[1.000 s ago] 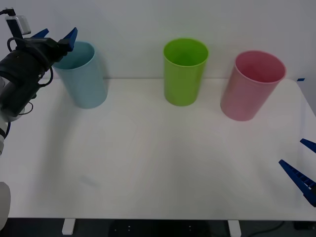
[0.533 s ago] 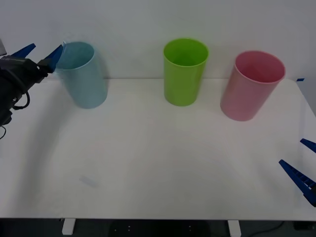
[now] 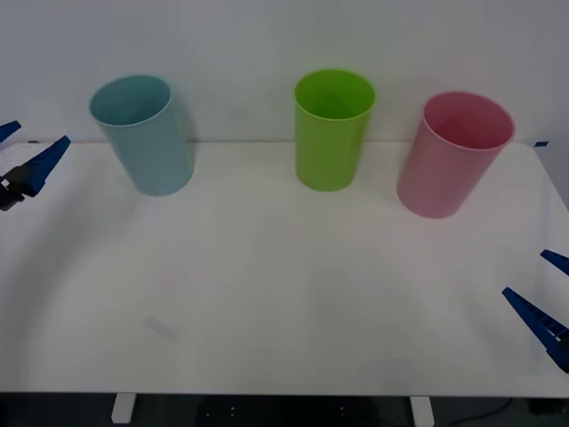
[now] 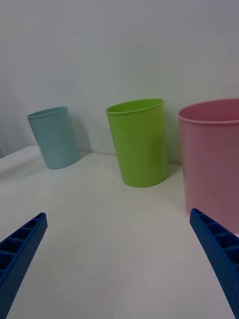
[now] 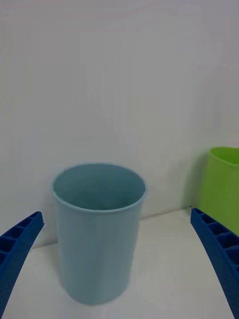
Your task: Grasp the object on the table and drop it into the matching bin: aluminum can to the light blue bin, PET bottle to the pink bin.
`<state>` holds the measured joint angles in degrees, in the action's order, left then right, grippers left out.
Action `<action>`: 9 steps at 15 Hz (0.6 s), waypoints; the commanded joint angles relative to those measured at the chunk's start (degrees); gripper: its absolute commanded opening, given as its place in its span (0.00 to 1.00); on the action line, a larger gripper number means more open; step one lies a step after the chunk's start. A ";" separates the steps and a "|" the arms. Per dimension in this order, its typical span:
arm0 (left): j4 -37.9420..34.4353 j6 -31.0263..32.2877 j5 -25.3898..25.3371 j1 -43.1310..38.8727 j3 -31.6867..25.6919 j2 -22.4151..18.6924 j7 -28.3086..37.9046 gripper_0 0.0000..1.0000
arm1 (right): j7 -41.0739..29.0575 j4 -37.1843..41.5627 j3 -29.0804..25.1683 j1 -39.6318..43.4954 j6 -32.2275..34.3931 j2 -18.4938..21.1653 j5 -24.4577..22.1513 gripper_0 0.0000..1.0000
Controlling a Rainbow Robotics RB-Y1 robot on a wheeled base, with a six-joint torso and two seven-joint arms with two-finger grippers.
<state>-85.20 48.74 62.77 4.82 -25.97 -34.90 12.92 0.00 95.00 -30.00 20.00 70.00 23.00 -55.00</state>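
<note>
White counter [image 3: 284, 302] spans the front view. Along its far edge: light blue bin [image 3: 142, 133] upper left, lime green bin [image 3: 333, 129] centre, pink bin [image 3: 453, 153] upper right, all upright, well apart. Left gripper [image 3: 20, 158] at left edge beside the light blue bin, jaws apart, holding nothing. Right gripper [image 3: 549, 298] lower right, jaws apart. Can's whereabouts: cannot tell.

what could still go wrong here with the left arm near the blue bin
The left gripper is open and level with the light blue bin, just to its left. A swing toward the middle could clip the bin's wall and tip it, since it is tall and narrow.

The green bin and pink bin stand along the back of the table too, so a wide sweep by the open right gripper at the front right could hit the pink one.
</note>
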 commanded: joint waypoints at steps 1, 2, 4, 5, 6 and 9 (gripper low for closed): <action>-2.34 4.87 -0.01 -4.47 -4.62 0.01 0.00 1.00 | 0.00 0.00 0.00 0.00 0.00 0.00 0.00 1.00; -3.22 6.02 0.07 -6.05 -5.85 0.01 -0.09 1.00 | 0.00 0.00 0.00 0.00 0.00 0.00 0.00 1.00; -5.24 6.89 -0.19 -9.74 -6.90 0.01 -0.44 1.00 | 0.00 0.00 0.00 0.00 0.00 0.00 0.00 1.00; -5.94 6.98 -0.89 -11.23 -7.25 0.01 -0.79 1.00 | 0.00 0.00 0.00 0.00 0.00 0.00 0.00 1.00; -6.47 7.33 -1.77 -13.17 -7.52 -0.08 -1.41 1.00 | 0.00 0.00 0.00 0.00 0.00 0.00 0.00 1.00; -6.91 8.13 -3.44 -17.48 -8.31 0.01 -5.72 1.00 | 0.00 0.00 0.00 0.00 0.00 0.00 0.00 1.00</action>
<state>-92.11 56.73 59.89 -11.46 -34.13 -34.95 8.56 0.00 95.00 -30.00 20.00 70.00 23.00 -55.00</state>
